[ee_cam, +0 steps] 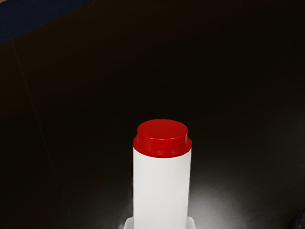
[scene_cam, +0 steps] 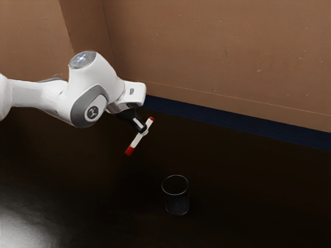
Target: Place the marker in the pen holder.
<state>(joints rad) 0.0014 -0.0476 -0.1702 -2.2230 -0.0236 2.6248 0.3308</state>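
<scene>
My gripper (scene_cam: pixel 143 131) is shut on the white middle of the marker (scene_cam: pixel 137 140), high over the table and up toward the exterior view's left from the pen holder (scene_cam: pixel 177 201). The marker hangs tilted, its longer red cap end low and its small red end high. In the wrist view the marker (ee_cam: pixel 162 191) points its red end at the camera, pinched by the pale fingertips of my gripper (ee_cam: pixel 160 223) from both sides. The dark, round pen holder stands upright on the table, its rim facing up, apart from the marker.
The dark table (scene_cam: pixel 248 186) extends around the pen holder. Behind it run a blue strip (scene_cam: pixel 232 121) and a brown wall (scene_cam: pixel 217 46). At the wrist view's lower right corner is part of a dark object (ee_cam: pixel 299 221), too little of it to identify.
</scene>
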